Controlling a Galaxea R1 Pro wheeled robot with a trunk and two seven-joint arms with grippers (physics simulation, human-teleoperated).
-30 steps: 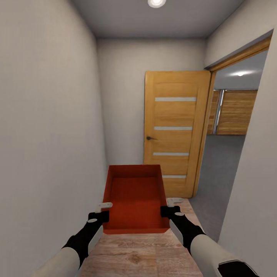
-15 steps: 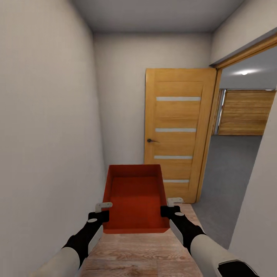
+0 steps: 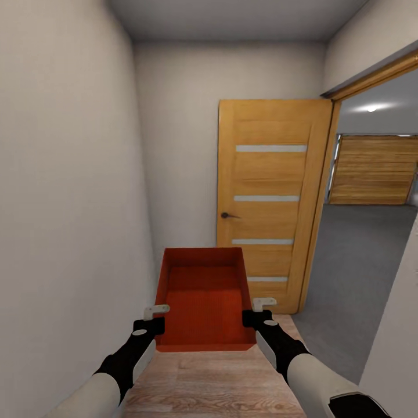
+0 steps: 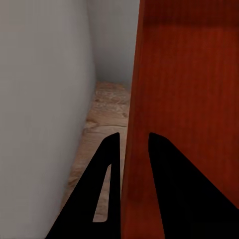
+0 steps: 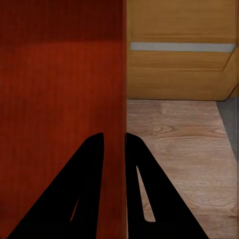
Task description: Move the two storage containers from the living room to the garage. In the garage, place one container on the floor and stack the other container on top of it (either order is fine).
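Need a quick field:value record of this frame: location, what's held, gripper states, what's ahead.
location: narrow hallway, white walls, wood-plank floor
held: one orange-red storage container, open top, empty, carried between both arms
left gripper: shut on the container's left wall, one finger each side
right gripper: shut on the container's right wall, one finger each side
ahead: wooden door with dark handle, swung open
right of door: doorway to a room with dark grey floor and plank door
second container: not accounted for here

plank door cut by frame edge, grey floor partly hidden by doorway wall
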